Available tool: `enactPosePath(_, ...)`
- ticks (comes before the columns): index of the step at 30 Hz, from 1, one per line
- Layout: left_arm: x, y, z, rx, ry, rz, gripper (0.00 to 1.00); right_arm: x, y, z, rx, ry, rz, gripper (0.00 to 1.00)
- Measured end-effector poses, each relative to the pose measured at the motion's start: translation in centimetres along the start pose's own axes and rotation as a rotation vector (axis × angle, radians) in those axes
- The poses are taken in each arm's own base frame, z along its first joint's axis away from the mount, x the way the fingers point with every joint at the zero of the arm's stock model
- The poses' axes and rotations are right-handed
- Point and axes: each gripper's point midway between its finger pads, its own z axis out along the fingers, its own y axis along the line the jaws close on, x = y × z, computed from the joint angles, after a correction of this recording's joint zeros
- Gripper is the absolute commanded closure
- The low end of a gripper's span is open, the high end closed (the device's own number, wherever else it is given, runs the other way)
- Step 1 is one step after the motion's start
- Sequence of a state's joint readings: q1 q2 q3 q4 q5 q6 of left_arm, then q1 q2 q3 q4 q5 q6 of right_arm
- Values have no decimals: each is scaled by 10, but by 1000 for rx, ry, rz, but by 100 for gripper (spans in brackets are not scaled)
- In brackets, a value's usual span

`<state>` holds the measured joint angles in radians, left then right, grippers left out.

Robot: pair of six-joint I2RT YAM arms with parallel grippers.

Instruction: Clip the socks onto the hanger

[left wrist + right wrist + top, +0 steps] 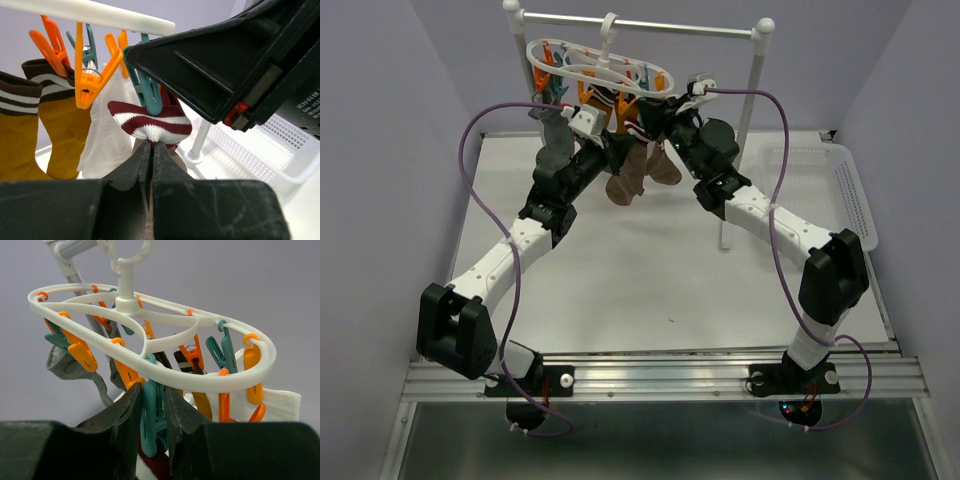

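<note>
The white oval hanger [150, 340] hangs from the rail with orange and teal clips; it also shows in the top view [600, 70]. My right gripper [152, 390] is shut on a teal clip [157, 415], one finger on each side of it. Just under that clip [147, 95], my left gripper [151, 142] is shut on the cuff of a maroon-and-white striped sock [150, 122]. Two mustard socks [62, 135] with brown striped cuffs, a white sock [107, 125] and a grey sock [65, 365] hang from other clips.
The metal rail stand [640, 25] carries the hanger; its right post [745, 130] stands beside the white perforated basket [820, 180]. Both arms meet under the hanger at the back of the white table [620, 280].
</note>
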<state>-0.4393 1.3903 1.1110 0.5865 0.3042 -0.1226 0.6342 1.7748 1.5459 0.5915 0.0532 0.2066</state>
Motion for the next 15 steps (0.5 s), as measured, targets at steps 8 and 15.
enactPosePath(8,5,2,-1,-7,6,0,100,-5,-1,-6,16,-2,29,99)
enactPosePath(15,13,-1,-2,21,12,20,100,-4,-2,-7,24,4,44,99)
